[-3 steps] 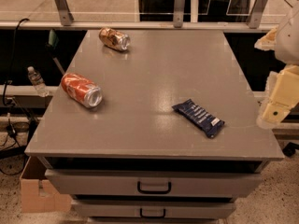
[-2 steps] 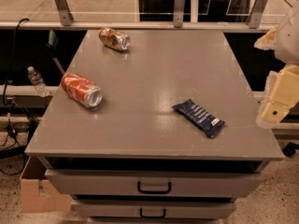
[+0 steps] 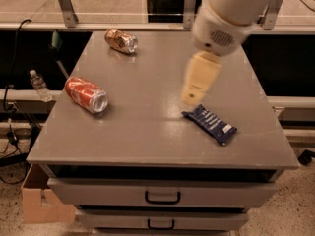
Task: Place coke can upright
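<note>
Nearest, the dark blue wrapper (image 3: 209,124) lies flat on the right of the grey surface (image 3: 147,141). Just above its far end hangs the hand (image 3: 191,97), pointing down (whether it is spread or closed cannot be told). The coke can (image 3: 87,94) lies on its side well to the left, untouched, and a gold-brown can (image 3: 121,40) lies farther back. This looks like the approach step: next the hand must travel left and come down over the red can.
</note>
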